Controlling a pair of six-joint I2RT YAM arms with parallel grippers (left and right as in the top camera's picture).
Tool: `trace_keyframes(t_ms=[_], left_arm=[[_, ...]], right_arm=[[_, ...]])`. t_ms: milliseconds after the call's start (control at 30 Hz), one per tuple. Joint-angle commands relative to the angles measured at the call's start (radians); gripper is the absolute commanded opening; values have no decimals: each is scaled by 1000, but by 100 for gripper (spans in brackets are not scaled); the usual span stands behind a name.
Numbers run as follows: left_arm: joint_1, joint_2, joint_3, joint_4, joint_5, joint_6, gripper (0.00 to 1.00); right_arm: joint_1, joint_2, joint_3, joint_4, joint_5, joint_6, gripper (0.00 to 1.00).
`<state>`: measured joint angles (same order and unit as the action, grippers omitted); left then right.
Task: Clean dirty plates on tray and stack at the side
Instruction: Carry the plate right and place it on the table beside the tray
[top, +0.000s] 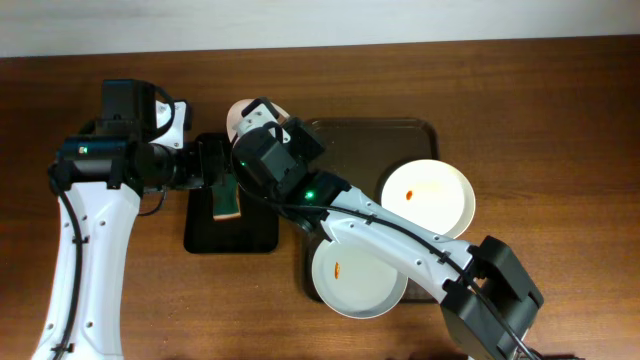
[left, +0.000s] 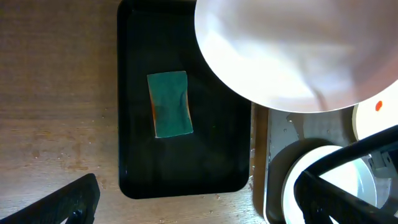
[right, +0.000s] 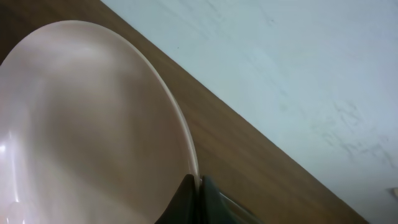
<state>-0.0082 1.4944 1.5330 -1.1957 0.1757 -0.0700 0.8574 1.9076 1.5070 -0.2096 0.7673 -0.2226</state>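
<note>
My right gripper (top: 258, 122) is shut on the rim of a white plate (top: 243, 112) and holds it tilted in the air above the far end of the black sponge tray (top: 200, 238). The right wrist view shows the jaws (right: 199, 183) pinching that plate's rim (right: 81, 124). The held plate fills the top right of the left wrist view (left: 292, 50). Two more plates lie on the brown tray (top: 360, 130), one at the right (top: 430, 195) and one at the near end (top: 357, 275). Each has an orange-red smear. My left gripper (top: 208, 165) is open and empty over the sponge tray, as the left wrist view (left: 196, 190) shows.
A green sponge (top: 228, 195) with an orange edge lies in the black sponge tray; the left wrist view shows it too (left: 169, 104). The right arm stretches diagonally across the brown tray. Bare wooden table lies left of and in front of the sponge tray.
</note>
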Motion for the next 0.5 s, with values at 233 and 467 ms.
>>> trace_keyframes(t_ms=[233, 467], left_arm=[[-4, -10, 2, -2, 18, 18, 100], [-4, -10, 2, -2, 18, 19, 100]], right_arm=[[-607, -227, 13, -376, -691, 561, 4], [-1272, -181, -16, -700, -1041, 605, 4]])
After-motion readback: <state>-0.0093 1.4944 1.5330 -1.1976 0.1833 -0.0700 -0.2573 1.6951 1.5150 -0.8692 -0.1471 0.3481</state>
